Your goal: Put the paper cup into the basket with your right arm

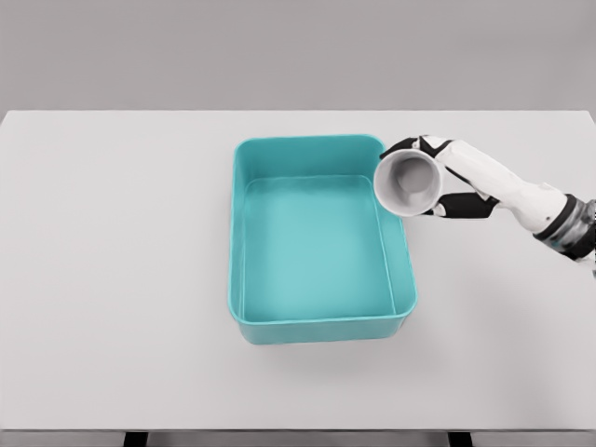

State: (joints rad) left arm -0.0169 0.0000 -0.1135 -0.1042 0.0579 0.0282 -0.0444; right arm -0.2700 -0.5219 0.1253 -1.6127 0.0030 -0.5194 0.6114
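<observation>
Right hand [445, 182] is wrapped around the paper cup [407, 182], holding it mouth up, somewhat tilted, over the basket [321, 326] rim's right edge, toward the tabletop's [112, 279] far side. Light and thin-walled, it probably crushes easily; a gentle grip around the wall suits it.

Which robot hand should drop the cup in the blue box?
The right hand. It already grips the paper cup, mouth up and somewhat tilted over the right rim of the teal basket. No left arm shows in the head view.
</observation>
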